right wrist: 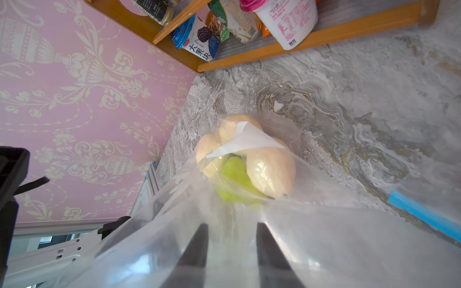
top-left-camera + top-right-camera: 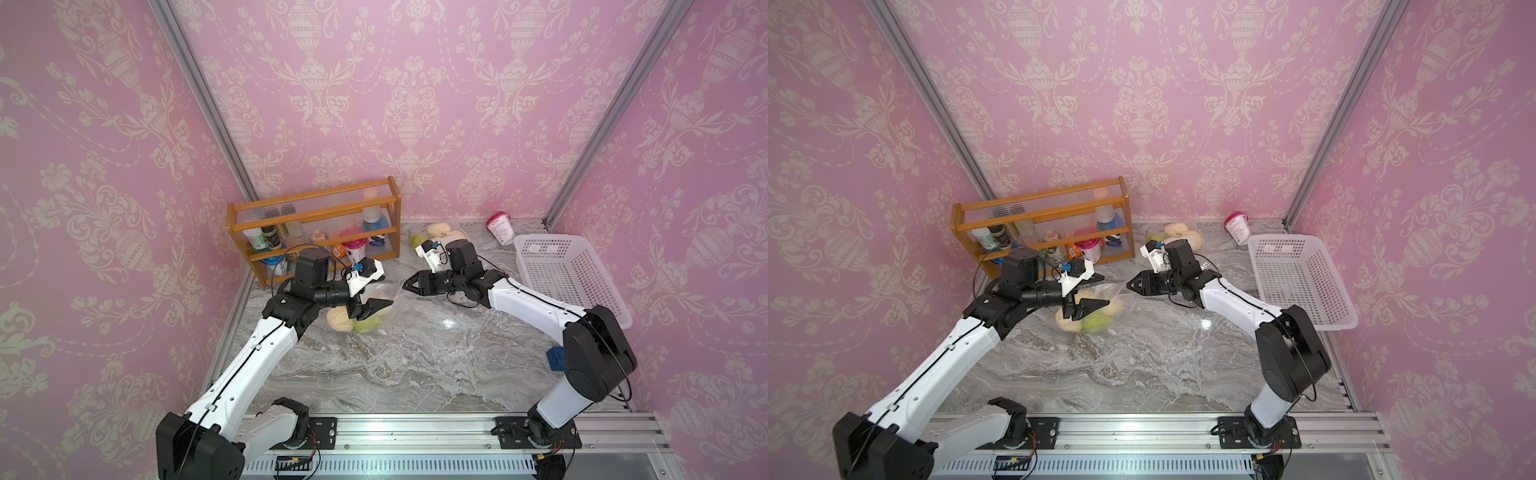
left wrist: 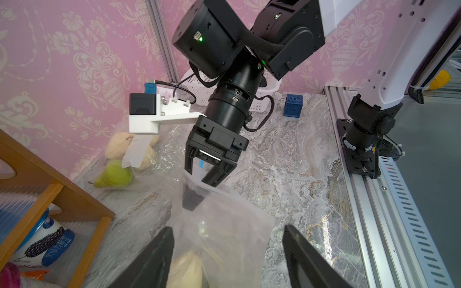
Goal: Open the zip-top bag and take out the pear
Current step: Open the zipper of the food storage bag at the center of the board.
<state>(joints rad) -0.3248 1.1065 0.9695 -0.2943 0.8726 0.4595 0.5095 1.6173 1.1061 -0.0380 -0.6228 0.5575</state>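
Marble worktop (image 2: 415, 374), seen from above. At its middle lies a clear zip-top bag (image 3: 224, 224) holding a green pear (image 1: 234, 172) among pale fruit (image 1: 272, 172). The left gripper (image 2: 1095, 291) is wide open, straddling the bag. The right gripper (image 2: 409, 286), jaws partly apart, has one finger inside the bag's mouth. Behind stands a wooden rack (image 2: 395, 216).

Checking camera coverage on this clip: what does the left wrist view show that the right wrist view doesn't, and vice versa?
Left wrist only: the right gripper from outside, one finger behind the film of the zip-top bag; a blue cube; a second fruit bag by the wall. Right wrist only: the green pear inside the first bag. Both: that bag, pale fruit in it, the wooden rack.
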